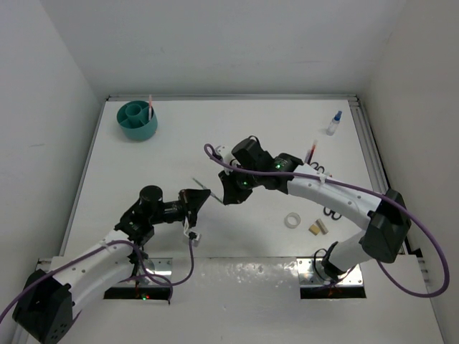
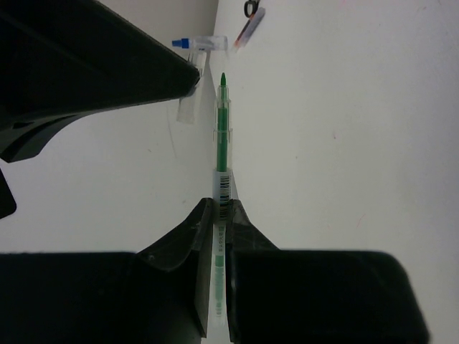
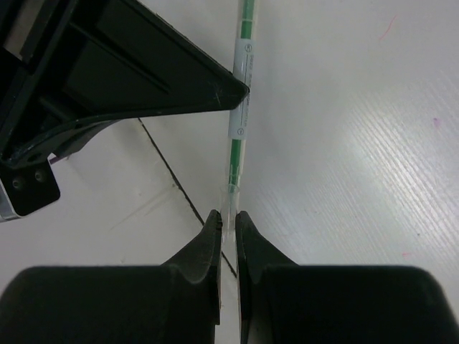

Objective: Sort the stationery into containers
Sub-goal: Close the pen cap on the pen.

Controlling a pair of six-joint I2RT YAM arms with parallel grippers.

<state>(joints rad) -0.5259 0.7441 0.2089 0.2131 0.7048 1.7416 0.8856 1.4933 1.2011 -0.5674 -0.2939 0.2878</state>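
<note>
Both grippers meet over the table's middle. My left gripper [image 2: 221,208] is shut on the barrel of a green pen [image 2: 223,136], at its barcode label, with the green tip pointing away. My right gripper [image 3: 229,218] is shut on the pen's clear cap [image 3: 229,204] at that tip end. From above, the left gripper [image 1: 203,197] and the right gripper [image 1: 226,192] are almost touching. The teal pot [image 1: 138,120] stands at the far left with a red pen [image 1: 150,107] upright in it.
A blue-capped bottle [image 1: 334,123] stands at the far right, and a red pen [image 1: 311,152] lies nearer. Black scissors [image 1: 332,213] are partly hidden under the right arm. A white tape ring [image 1: 292,221] and a tan block [image 1: 318,228] lie near the front right.
</note>
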